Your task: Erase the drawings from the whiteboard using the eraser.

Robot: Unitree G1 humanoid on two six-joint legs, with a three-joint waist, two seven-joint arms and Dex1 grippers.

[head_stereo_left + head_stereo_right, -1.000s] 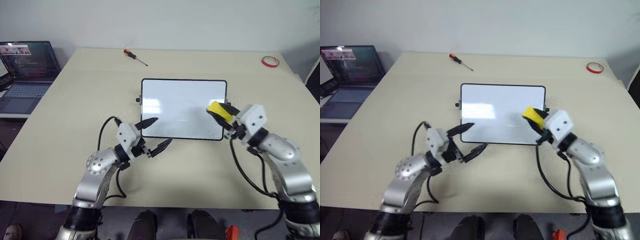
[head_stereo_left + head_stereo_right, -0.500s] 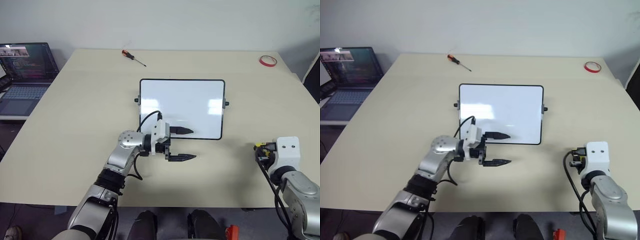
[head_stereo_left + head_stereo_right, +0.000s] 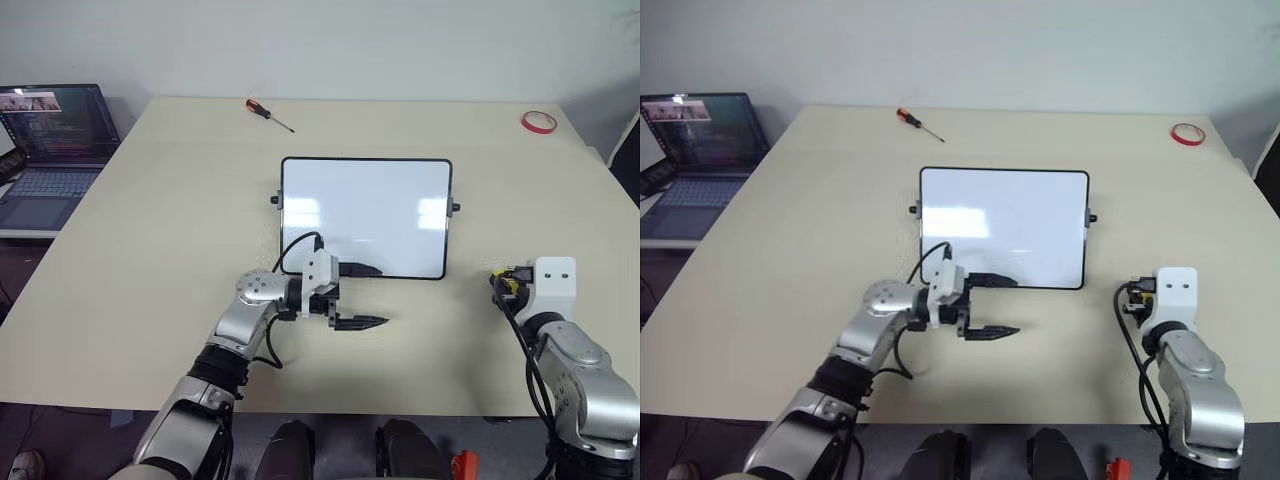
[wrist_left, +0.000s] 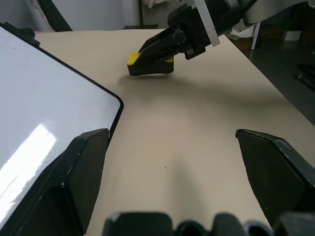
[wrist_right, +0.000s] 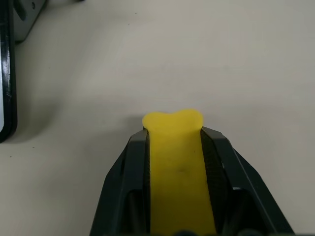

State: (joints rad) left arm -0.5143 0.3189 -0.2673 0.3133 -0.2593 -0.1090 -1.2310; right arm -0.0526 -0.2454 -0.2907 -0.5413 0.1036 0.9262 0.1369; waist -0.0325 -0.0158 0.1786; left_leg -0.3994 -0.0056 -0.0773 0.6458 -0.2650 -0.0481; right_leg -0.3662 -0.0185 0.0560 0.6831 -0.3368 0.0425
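The whiteboard [image 3: 365,215] lies flat in the middle of the table. Its face looks plain white with glare patches, and the drawings are out of view. My left gripper [image 3: 380,295] is open and points right along the board's near edge. One of its fingers [image 3: 358,269] lies over that edge and the other is over bare table. My right gripper [image 3: 497,280] is off the board to the right, low over the table. It is shut on the yellow eraser [image 5: 172,122], which sticks out past its black fingers [image 5: 133,162]. The left wrist view catches the eraser [image 4: 135,59] from the side.
An open laptop [image 3: 50,140] sits on a side stand at the far left. A red-handled screwdriver [image 3: 268,112] lies at the table's back. At the back right corner is a red tape ring [image 3: 540,122]. Bare table [image 3: 150,250] surrounds the board.
My right gripper has carried the eraser off the board, to the right and down toward the table. The left gripper swung round to point right along the board's near edge.
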